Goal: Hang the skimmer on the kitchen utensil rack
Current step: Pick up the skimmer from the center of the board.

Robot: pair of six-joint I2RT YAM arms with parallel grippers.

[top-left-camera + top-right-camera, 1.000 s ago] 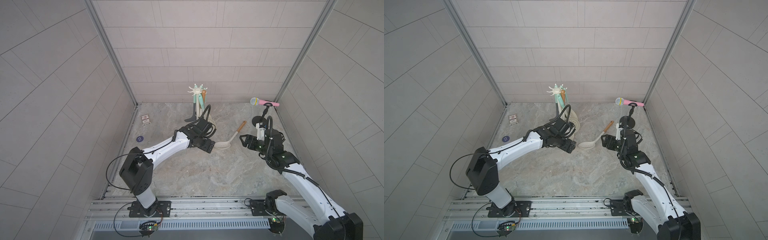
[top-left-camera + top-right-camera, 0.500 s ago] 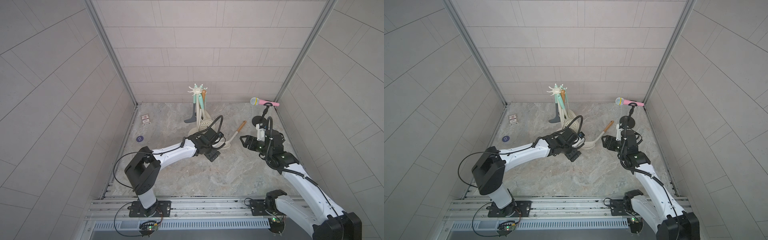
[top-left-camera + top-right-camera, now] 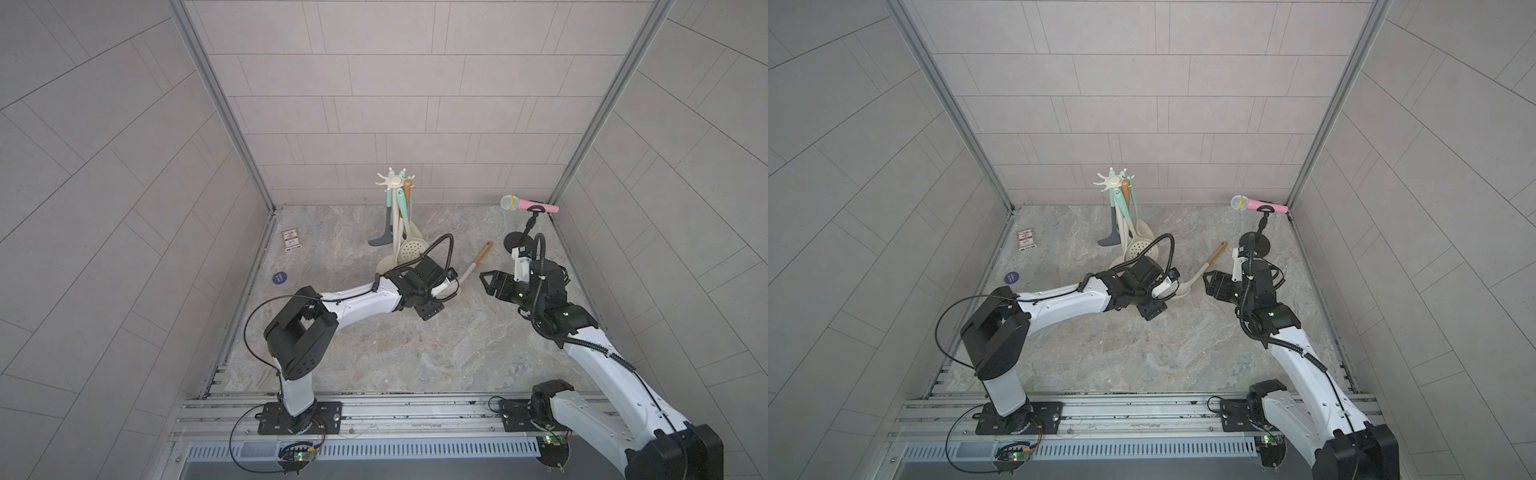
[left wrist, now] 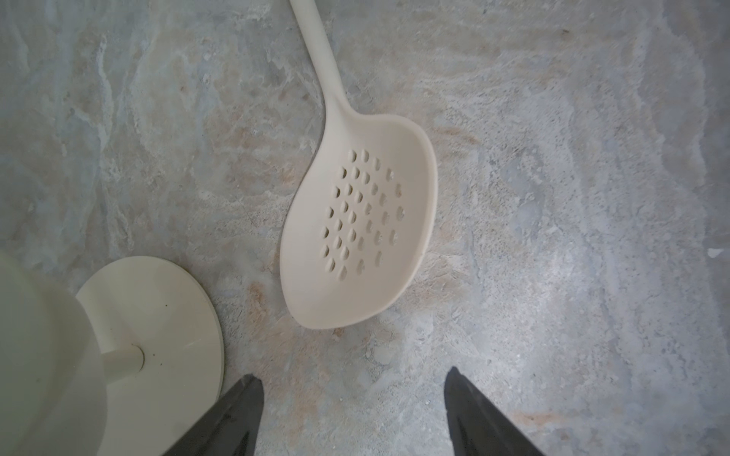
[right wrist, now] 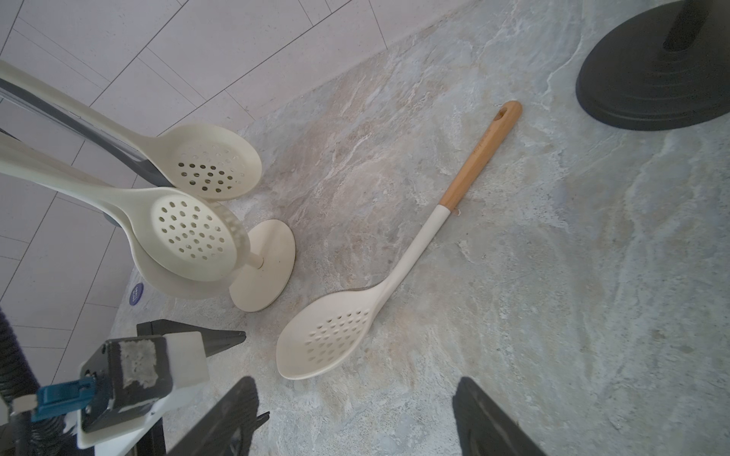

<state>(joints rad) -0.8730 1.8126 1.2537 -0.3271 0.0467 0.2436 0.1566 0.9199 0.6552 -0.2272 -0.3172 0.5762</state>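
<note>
Skimmer [image 4: 355,221] sits just ahead of the left pincer [image 4: 351,379], whose jaws are spread wide with nothing between them. It lies flat mid-worktop [image 4: 553,237], just beside the rack [image 4: 158,308], its handle [image 5: 486,150] aimed at the back right corner. The right pincer [image 5: 355,381] waits agape too. This looks like the approach; next comes a firm grip and a lift.

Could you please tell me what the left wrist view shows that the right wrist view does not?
Left wrist only: nothing. Right wrist only: the open right gripper, the wooden handle end, hung utensils, black stand base. Both: the fingertips of the open left gripper, the skimmer lying beside the kitchen utensil rack base.
</note>
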